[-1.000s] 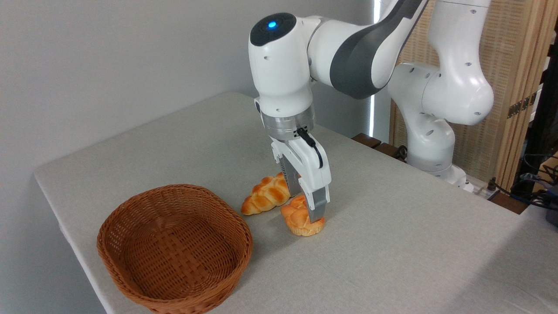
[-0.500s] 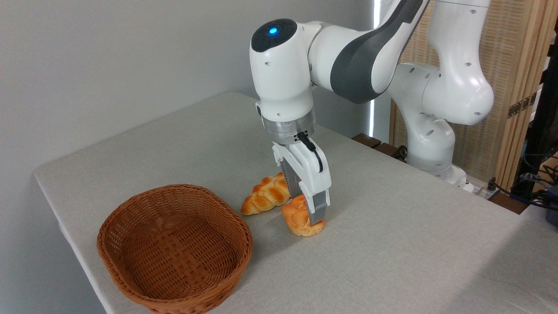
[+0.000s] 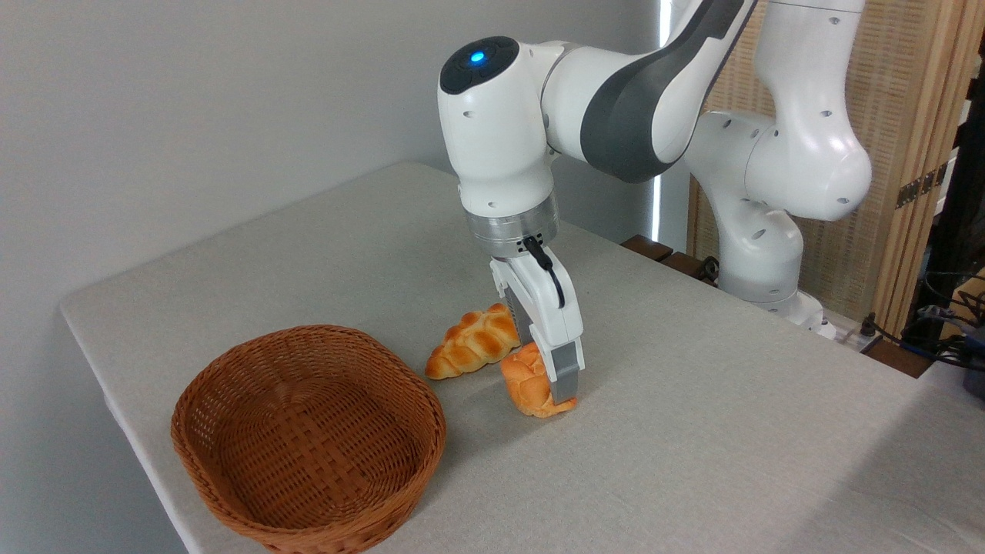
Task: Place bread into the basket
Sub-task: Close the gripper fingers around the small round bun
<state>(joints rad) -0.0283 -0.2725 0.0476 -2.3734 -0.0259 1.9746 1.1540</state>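
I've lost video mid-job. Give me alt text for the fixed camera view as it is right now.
The white robot arm's gripper is open around the small round bun low over the grey table; whether the bun has cleared the surface is unclear. A longer braided loaf lies just behind it, and the empty wicker basket sits to the left near the table's front edge.

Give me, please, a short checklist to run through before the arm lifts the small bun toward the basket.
1. Grip: gripper is open around the bread, one finger on each side: not yet.
2. Bread off the table: it looks tilted, base at the cloth; cannot tell.
3. Braided loaf clear of the fingers: it lies very close behind the bread; contact cannot tell.
4. Basket ready: empty, upright, to the left of the bread: ok.
5. Path to the basket: bare cloth between the two, nothing standing in the way: ok.
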